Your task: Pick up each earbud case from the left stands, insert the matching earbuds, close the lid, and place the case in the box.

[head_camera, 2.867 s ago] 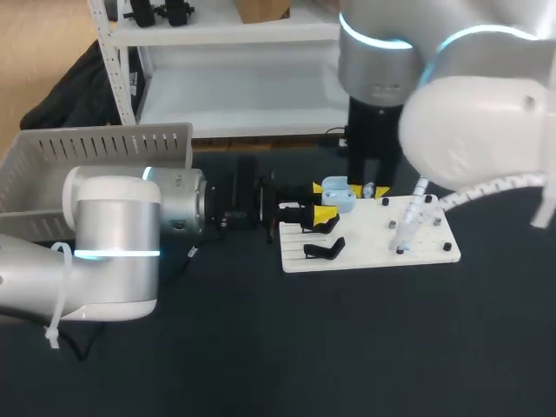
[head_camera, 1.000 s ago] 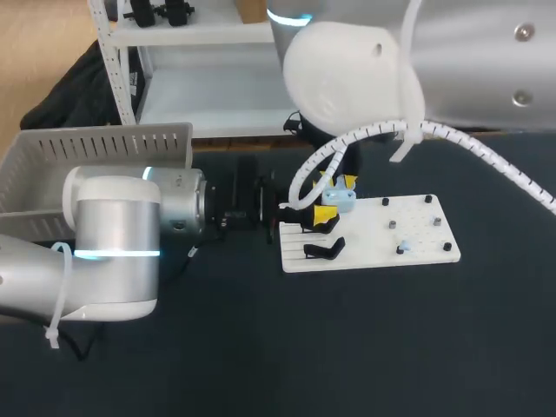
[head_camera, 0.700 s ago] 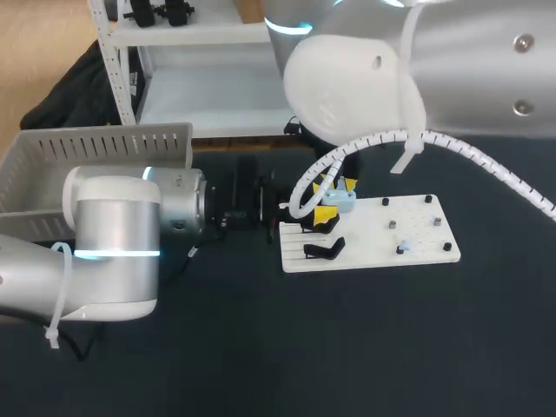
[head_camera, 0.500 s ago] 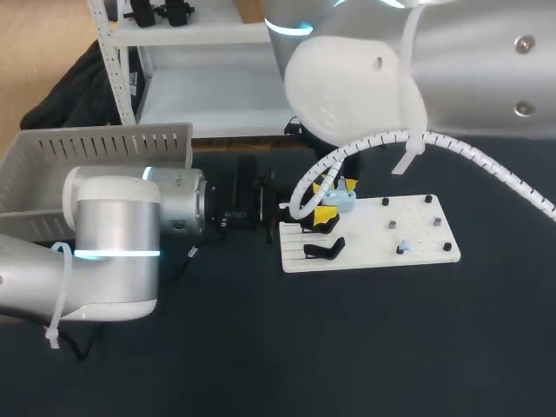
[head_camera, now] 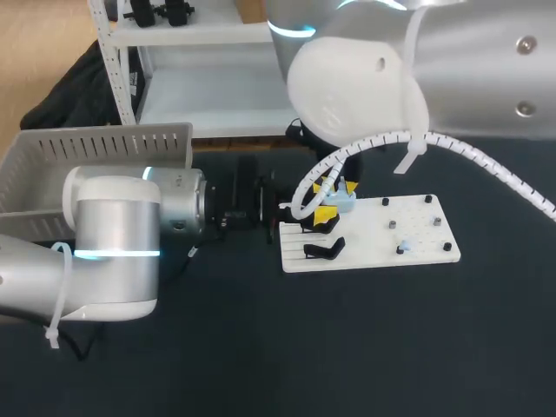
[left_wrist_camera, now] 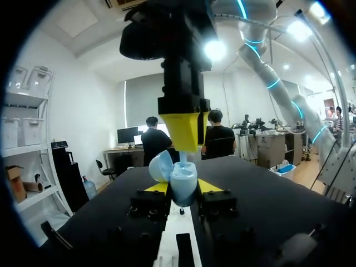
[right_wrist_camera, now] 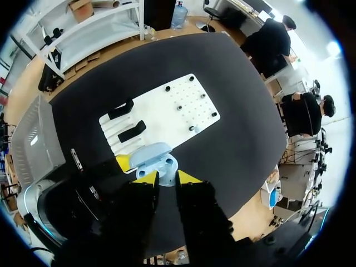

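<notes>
Earbud case (left_wrist_camera: 182,182), pale blue with its lid open, is clamped between the yellow tips of the left gripper (left_wrist_camera: 182,189), over one end of the white board (head_camera: 382,248). The right gripper (right_wrist_camera: 166,178) hangs straight above the case, jaws narrow, pinching a small pale-blue earbud (left_wrist_camera: 182,158) at the case's mouth.

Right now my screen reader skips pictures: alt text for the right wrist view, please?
The right end effector pinches an earbud at the mouth of an open light-blue earbud case; beyond it lie a white board and a grey box.
</notes>
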{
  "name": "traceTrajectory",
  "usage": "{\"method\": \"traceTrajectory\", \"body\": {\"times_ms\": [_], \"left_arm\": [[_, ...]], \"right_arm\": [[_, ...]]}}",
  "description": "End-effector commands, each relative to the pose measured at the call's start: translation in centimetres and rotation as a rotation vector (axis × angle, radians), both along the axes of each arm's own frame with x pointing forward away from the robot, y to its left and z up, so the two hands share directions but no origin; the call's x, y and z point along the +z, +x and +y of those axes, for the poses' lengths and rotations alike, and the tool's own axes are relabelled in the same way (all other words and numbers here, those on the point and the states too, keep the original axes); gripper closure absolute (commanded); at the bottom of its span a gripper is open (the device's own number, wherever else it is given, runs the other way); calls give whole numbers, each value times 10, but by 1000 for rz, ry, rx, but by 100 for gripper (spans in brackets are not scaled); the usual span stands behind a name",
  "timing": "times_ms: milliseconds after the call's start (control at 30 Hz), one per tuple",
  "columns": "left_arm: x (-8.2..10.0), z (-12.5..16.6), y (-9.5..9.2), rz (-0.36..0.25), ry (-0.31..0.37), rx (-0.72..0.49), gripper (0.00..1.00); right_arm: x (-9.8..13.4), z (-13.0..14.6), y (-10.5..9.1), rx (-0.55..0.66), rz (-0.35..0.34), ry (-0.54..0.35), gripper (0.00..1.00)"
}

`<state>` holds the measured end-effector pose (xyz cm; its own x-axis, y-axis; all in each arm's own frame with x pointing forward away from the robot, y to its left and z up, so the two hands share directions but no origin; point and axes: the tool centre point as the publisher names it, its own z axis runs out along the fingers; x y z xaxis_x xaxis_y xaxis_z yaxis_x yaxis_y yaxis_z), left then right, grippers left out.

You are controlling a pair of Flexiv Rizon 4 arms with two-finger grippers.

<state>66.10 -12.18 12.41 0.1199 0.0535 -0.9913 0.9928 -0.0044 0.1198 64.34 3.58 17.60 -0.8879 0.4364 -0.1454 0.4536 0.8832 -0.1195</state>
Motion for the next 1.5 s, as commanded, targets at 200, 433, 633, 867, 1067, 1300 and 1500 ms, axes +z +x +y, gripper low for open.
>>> {"method": "traceTrajectory", "body": {"times_ms": [200,433,633,867,1067,1300,1500], "left_arm": [[0,-1,-1,-2,-1,6,100],[0,-1,-1,-2,-1,6,100],[0,-1,-1,-2,-1,6,100],[0,-1,-1,-2,-1,6,100],[0,-1,-1,-2,-1,6,100],[0,-1,-1,-2,-1,6,100],[0,-1,-1,-2,-1,6,100]], "right_arm": [[-3,-2,2,-7,1,2,100],[-4,-3,3,-14,2,-1,100],[-7,-4,4,-21,9,0,100],[-10,-3,4,-26,22,1,100],[-11,-2,4,-26,26,2,57],[8,-4,-5,-21,-20,39,45],[24,-24,-22,28,-59,134,51]]}}
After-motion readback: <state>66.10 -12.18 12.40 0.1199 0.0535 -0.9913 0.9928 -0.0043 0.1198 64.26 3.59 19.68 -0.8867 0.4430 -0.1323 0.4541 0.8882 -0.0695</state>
